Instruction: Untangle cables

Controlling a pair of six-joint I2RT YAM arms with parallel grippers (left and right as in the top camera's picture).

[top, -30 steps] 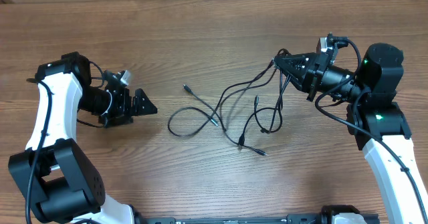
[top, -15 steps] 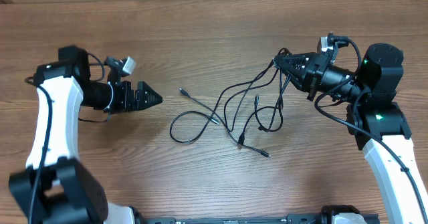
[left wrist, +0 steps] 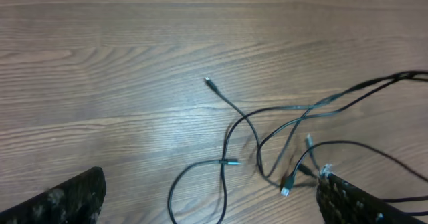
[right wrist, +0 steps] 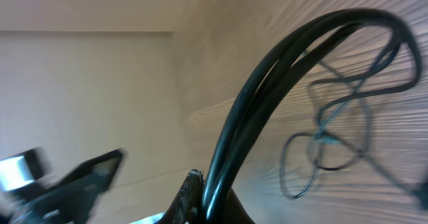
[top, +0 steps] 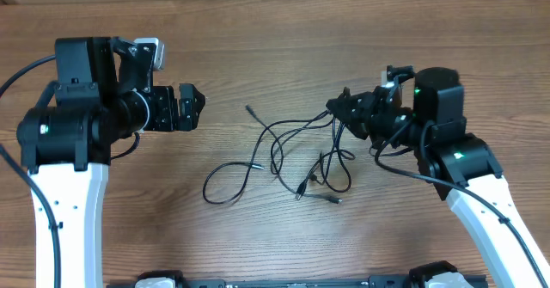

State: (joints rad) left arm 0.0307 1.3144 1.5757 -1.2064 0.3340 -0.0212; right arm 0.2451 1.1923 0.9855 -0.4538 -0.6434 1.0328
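The left tool (top: 194,107) hangs above the bench (top: 258,30) with its fingers wide apart and nothing between them. Its mouth faces the cables (top: 296,129), which lie ahead of and below it, well apart from its tips. Nearest its line of approach is a single strand ending in a small plug (top: 250,110), alone on bare wood. Off to one side of that, a wide loop (top: 223,183) curls back toward the crossing (top: 277,153), where several strands overlap. Past the crossing the strands rise together off the bench into the right tool (top: 342,113). It is clamped tight on a bundle of what look like two or three cords. In its own wrist view they arch out of the pinch and drop to the heap beneath it.

The step in hand looks like the right tool lowering the cables to let them go, with the left tool kept clear. For a pull-apart after that, the left tool should take one strand only, and the plug strand seems the best choice because it has clear wood on both sides. Straddle the cord a little behind the plug and close fully, since the cord is thin. Then draw away from the heap, low and slow, watching the crossing. If it tightens instead of sliding, stop and pick another strand.
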